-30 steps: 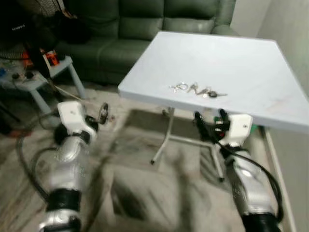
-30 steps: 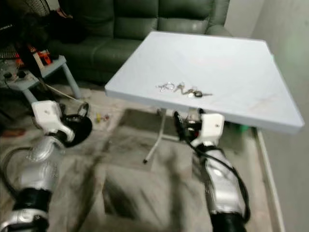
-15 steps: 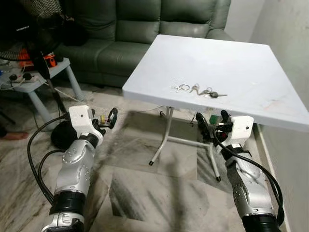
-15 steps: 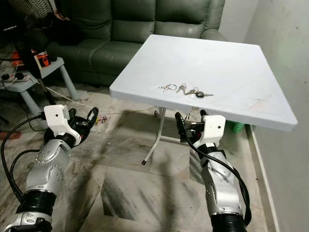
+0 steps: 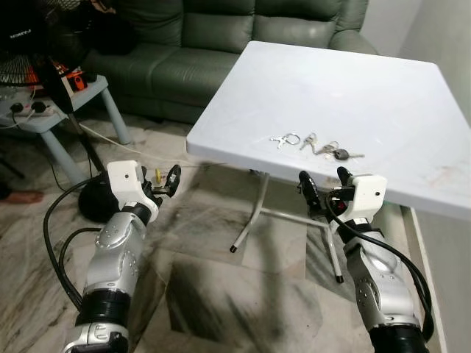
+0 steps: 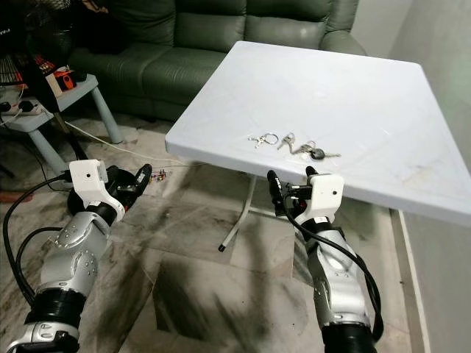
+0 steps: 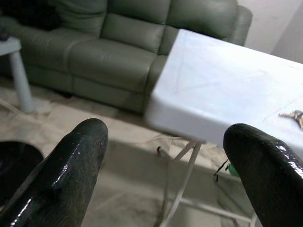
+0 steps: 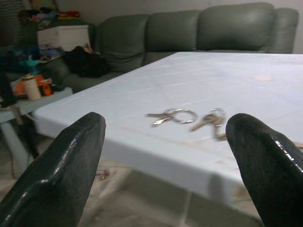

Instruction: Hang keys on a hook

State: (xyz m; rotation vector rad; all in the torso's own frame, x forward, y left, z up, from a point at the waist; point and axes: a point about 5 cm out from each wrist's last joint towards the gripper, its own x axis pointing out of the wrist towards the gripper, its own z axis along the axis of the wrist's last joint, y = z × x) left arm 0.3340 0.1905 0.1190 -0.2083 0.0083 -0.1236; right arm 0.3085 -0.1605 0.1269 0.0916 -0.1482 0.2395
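Keys [image 5: 315, 145] in a short row on one table [image 5: 383, 95].

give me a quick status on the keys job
Both grippers open, empty: right gripper above table height before the table edge, left gripper off to the side. Keys on table, untouched. No hook seen.

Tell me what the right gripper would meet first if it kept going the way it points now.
Probably nothing on the white table: the open right gripper sits just short of the near edge but above the top, with the keys lying just past that edge. Depth is uncertain.
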